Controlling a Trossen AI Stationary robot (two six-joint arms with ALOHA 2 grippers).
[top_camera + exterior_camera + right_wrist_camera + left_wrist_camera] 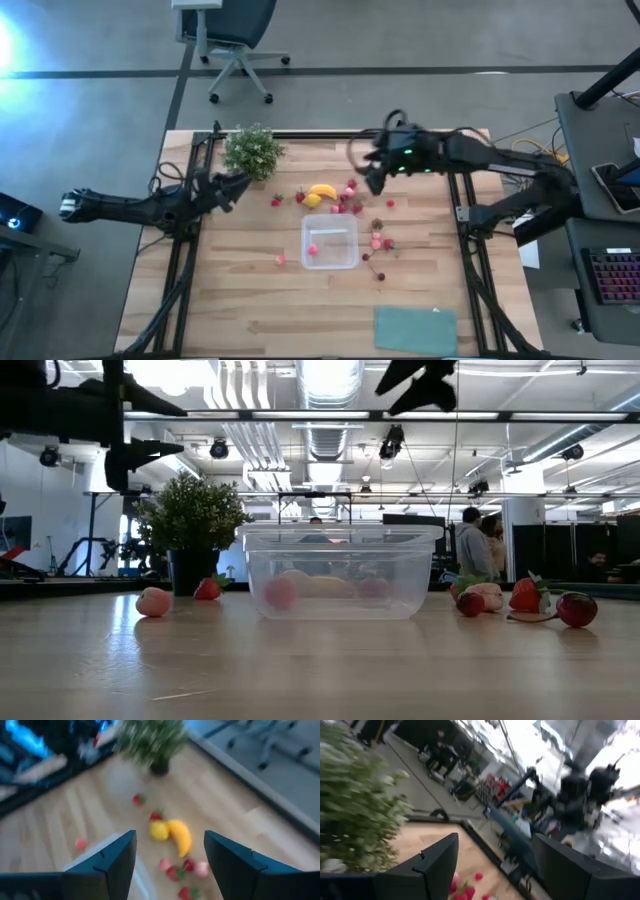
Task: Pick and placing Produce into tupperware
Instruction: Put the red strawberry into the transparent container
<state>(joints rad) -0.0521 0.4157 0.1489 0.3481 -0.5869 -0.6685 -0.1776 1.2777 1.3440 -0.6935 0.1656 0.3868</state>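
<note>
— High view? 
— I see the clear tupperware (330, 243) mid-table, one pink berry (313, 249) inside; banana (324, 190) and lemon (312, 200) just beyond it. 
— Wrist views? 
— My left hand (495, 865) and right hand (170, 855) both released, empty.

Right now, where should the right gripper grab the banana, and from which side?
Likely across the middle of the banana, coming straight down. It lies flat on the table, so the narrow curved body fits between the open right gripper. The lemon touches one end, so avoid that end.
</note>
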